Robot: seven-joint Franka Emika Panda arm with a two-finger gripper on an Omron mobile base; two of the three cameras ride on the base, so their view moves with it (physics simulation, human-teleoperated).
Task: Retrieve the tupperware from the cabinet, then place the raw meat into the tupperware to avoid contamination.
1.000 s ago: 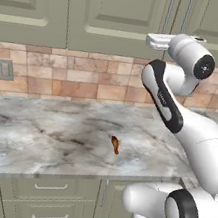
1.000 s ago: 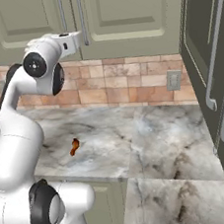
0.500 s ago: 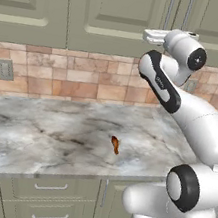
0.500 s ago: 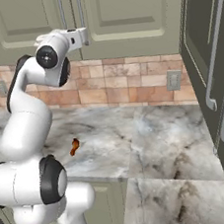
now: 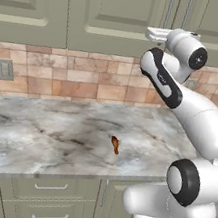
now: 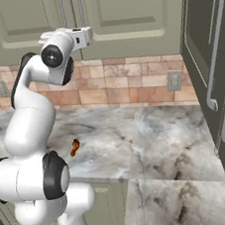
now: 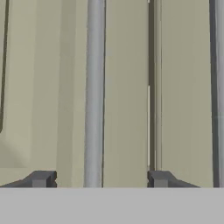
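Jaws spread, our gripper (image 7: 99, 179) straddling the silver bar handle (image 7: 94, 92) of the closed olive-green wall cabinet (image 5: 118, 11); reddish-brown raw meat chunk (image 5: 115, 144) on our marbled counter (image 5: 35, 133)

I can read no text, label, brand, number or sign in any of my views. The cabinet (image 5: 113, 10) doors at the top of the frame are plain, the wall outlet plate (image 5: 5, 69) at left is blank, and the counter (image 5: 50, 136) carries no markings.
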